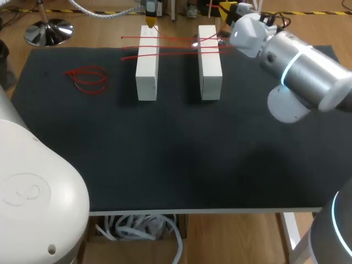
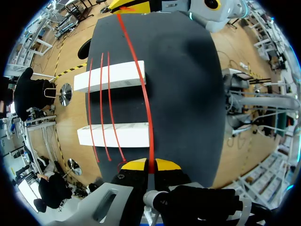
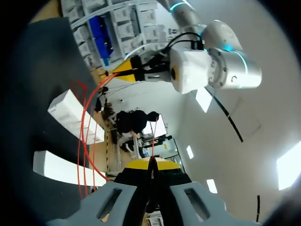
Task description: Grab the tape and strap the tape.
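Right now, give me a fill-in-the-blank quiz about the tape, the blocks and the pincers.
The red tape stretches across ___ white blocks. The left pincer and the right pincer are each ___ on that tape. A loose tape bundle lies on the ___ mat.
Missing words: two; shut; black.

The near half of the mat [image 1: 176, 159] is bare, and either claw could cross it. Farther back stand the left block [image 1: 147, 66] and right block [image 1: 210, 63] with a lane between them, open at its near end. Tape [image 1: 176, 47] in several strands bars the lane's far end, one strand pinched between my left gripper [image 2: 150, 164] and right gripper [image 3: 151, 165]. A coil [image 1: 87, 78] lies left of the blocks. My right arm [image 1: 297, 71] bulks over the far right corner.
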Motion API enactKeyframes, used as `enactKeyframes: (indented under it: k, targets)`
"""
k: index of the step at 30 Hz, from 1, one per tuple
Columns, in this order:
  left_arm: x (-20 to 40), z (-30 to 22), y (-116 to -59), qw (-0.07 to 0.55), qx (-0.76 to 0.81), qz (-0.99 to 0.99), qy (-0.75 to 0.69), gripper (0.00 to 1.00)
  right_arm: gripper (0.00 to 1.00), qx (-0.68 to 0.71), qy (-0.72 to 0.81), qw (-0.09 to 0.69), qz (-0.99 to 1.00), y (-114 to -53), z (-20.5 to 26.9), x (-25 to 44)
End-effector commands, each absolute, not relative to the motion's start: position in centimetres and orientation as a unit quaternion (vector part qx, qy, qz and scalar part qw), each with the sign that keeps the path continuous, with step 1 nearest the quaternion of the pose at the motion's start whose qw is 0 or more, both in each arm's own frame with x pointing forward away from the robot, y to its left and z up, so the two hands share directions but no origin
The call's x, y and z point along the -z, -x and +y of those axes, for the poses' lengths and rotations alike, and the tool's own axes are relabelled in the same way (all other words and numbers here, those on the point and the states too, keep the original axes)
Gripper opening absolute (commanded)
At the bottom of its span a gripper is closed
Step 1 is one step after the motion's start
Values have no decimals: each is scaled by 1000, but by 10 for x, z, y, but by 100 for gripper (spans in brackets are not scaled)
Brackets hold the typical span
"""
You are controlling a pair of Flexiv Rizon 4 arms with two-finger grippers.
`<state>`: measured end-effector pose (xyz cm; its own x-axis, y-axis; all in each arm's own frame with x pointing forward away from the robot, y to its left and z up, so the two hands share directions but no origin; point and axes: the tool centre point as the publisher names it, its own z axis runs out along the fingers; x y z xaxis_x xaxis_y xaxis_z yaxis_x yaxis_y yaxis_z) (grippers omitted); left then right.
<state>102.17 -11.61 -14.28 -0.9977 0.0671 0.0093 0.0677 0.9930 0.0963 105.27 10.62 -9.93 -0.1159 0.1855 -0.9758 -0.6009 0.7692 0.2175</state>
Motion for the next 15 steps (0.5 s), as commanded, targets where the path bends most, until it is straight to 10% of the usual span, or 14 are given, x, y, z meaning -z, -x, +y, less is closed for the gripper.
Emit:
enactKeyframes:
  k: [1, 15]
  targets:
    - [143, -116, -1021, 3, 49, -998, 33, 0, 0, -232, 201, 597, 741, -1051, 113, 90]
    - [143, -116, -1021, 3, 49, -998, 33, 0, 0, -129, 248, 613, 739, -1044, 143, 98]
